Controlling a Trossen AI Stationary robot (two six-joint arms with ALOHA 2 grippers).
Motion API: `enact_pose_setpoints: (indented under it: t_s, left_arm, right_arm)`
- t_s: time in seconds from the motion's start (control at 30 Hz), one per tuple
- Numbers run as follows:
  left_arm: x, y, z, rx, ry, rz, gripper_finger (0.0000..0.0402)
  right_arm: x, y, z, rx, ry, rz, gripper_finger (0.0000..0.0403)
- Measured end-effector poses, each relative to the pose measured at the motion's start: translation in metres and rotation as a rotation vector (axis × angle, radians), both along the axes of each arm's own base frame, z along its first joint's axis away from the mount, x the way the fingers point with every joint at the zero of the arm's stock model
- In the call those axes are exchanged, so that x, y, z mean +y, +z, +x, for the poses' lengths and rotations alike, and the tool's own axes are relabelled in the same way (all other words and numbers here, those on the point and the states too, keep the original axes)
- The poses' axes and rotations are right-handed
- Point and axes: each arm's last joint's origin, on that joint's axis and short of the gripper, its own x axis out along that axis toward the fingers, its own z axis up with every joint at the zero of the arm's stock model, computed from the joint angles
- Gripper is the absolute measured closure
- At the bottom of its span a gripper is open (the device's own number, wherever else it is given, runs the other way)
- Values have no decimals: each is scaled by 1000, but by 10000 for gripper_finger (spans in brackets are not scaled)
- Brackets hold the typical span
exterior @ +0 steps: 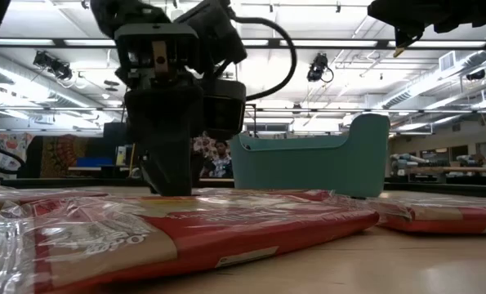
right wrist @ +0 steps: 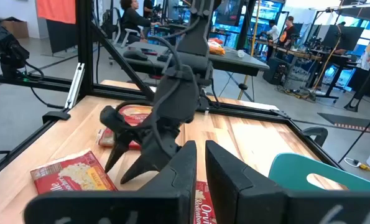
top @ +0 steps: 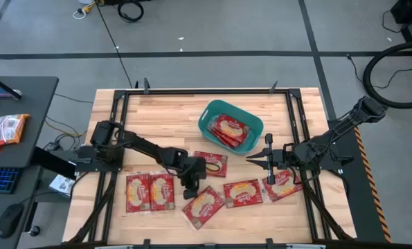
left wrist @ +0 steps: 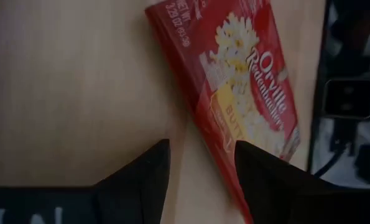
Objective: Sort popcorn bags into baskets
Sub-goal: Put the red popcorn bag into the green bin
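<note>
Red popcorn bags lie flat on the wooden table: two side by side at the near left (top: 150, 192), one mid-table (top: 210, 163), and three along the near side (top: 202, 205) (top: 242, 192) (top: 283, 185). Several more lie in the teal tub (top: 208, 122) at the far middle. My left gripper (top: 190, 188) is open and points down at the long edge of the tilted near bag (left wrist: 247, 93). One finger is over the bag and the other over bare wood. My right gripper (top: 253, 158) is shut and empty. It hovers right of the tub, above the table. My left gripper comes from above with its fingers on either side of the tilted bag's long edge (left wrist: 200, 124). The bag lies flat on the table. I cannot tell whether either finger touches the bag.
Black frame rails (top: 119, 111) run along the table's edges. A dark side desk (top: 25, 97) on the left carries snack packets (top: 5, 130), a keyboard and a mouse. People stand in the room beyond (right wrist: 132, 12). Bare wood shows at the far left (top: 157, 114).
</note>
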Motion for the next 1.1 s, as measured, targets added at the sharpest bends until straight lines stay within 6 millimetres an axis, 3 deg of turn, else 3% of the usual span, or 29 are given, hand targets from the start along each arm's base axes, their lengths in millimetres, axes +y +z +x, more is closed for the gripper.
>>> enact_pose_setpoints:
  t_s: [0.23, 0.73, 1.1]
  left_arm:
    - [-1, -4, -2, -11, 55, -66, 190]
    - [-35, -4, -8, -3, 147, 15, 178]
    - [-44, -4, -9, -39, 141, 32, 226]
  right_arm:
    - [0, 0, 0, 0, -1, 0, 362]
    - [-1, 1, 0, -10, -4, 2, 362]
    - [0, 2, 0, -18, -1, 4, 362]
